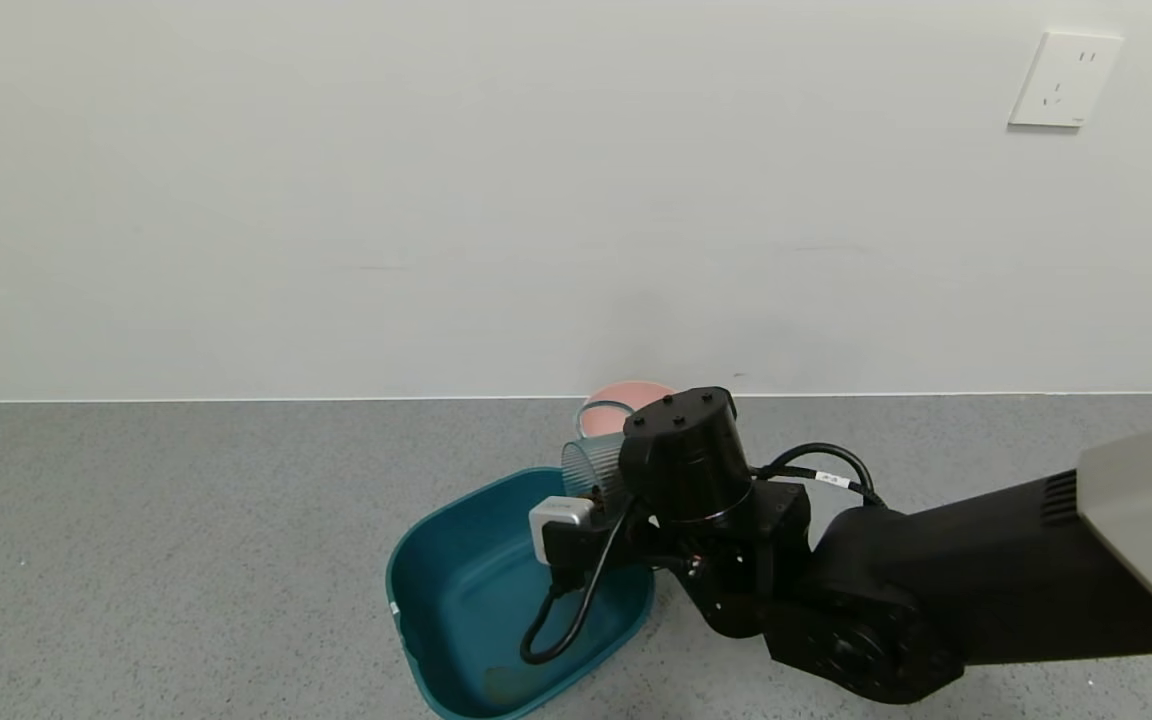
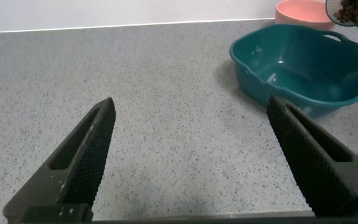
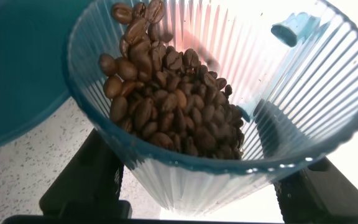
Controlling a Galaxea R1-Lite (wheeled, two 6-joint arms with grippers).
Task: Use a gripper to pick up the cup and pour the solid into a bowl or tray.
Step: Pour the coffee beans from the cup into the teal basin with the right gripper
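My right gripper (image 3: pixel 207 186) is shut on the ribbed blue-grey cup (image 3: pixel 229 155), one finger (image 3: pixel 92 180) on each side of its body. In the head view the cup (image 1: pixel 591 465) is tilted, mouth leaning over the far corner of the dark teal tub (image 1: pixel 416 560). Brown beans (image 3: pixel 166 99) lie heaped in the cup up to its rim. The teal handle (image 3: pixel 291 28) shows at the rim. The left wrist view shows the tub (image 2: pixel 303 62) with a bare inside, and the cup (image 2: pixel 353 12) above it. My left gripper (image 2: pixel 191 102) is open and empty over bare table.
A round pink bowl (image 1: pixel 626 398) stands just behind the tub by the wall; it also shows in the left wrist view (image 2: pixel 300 11). The grey speckled table (image 1: pixel 186 550) stretches to the left. A wall socket (image 1: pixel 1066 80) is at the upper right.
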